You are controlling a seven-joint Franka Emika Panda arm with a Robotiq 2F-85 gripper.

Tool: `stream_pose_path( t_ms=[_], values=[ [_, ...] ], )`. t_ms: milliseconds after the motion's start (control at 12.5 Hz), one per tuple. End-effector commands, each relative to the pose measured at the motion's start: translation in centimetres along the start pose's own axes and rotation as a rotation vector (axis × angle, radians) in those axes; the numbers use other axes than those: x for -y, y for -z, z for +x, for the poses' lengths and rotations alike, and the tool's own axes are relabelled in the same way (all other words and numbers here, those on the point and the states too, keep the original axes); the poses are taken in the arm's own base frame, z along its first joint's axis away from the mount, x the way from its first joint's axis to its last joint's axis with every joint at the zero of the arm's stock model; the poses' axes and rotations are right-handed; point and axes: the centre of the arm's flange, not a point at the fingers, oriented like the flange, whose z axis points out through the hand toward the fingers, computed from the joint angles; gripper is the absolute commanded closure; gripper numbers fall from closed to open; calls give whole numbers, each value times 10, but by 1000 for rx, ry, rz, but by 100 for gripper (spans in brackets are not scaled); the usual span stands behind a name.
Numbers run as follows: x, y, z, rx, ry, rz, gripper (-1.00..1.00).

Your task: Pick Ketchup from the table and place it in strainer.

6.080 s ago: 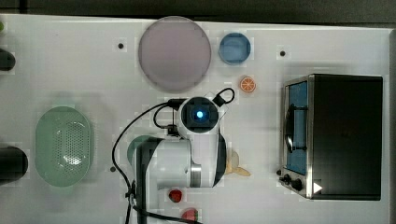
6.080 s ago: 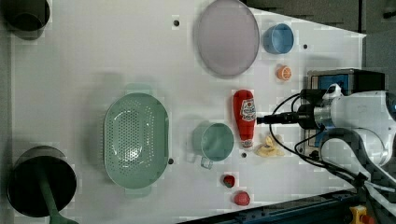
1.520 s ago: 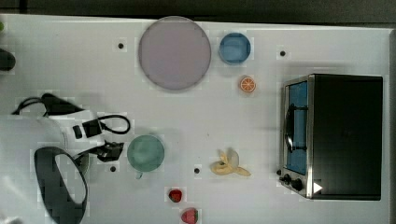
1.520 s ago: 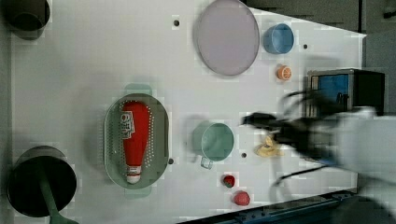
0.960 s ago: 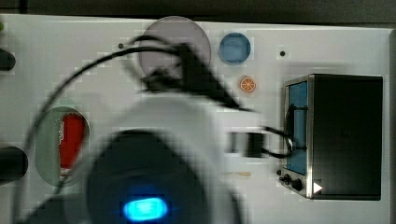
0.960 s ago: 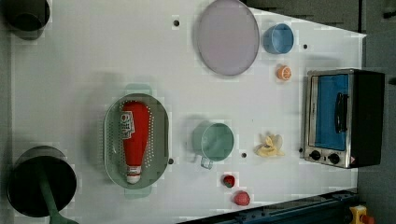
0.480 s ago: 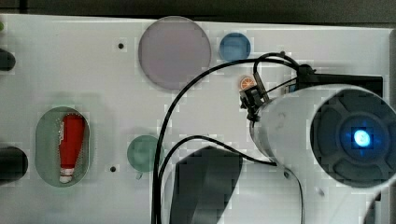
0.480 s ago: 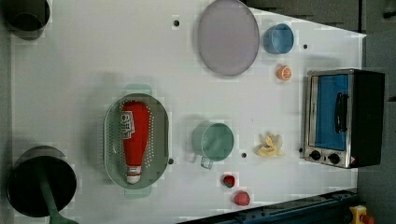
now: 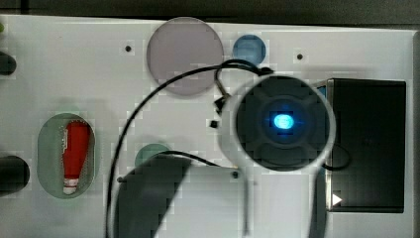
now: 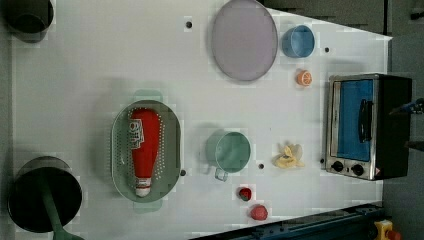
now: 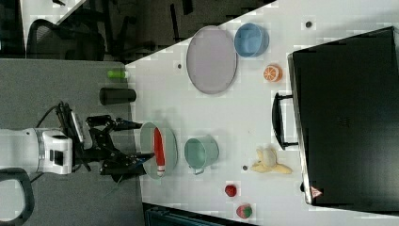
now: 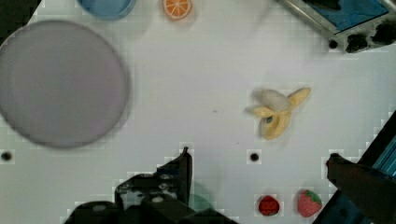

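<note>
Now claw [image 12: 257, 168] wide open, holding nothing.

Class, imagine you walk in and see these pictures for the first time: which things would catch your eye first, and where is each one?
The red Ketchup bottle stands out most, lying inside the mint strainer at the left view's left. Next comes the toaster oven with its blue door, at the left view's right edge. In the top view, the arm's round end with its glowing blue light sits in front of the middle of the table.
</note>
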Motion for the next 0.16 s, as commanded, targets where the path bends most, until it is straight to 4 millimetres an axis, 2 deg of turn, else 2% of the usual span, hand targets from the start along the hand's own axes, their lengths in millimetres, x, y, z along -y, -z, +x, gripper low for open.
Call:
stream_pose_path(
  t_ms=[80, 160],
  values=[
    [3, 17, -13, -2, 47, 27, -100],
    [3, 17, -13, -2, 49, 25, -100]
  ],
)
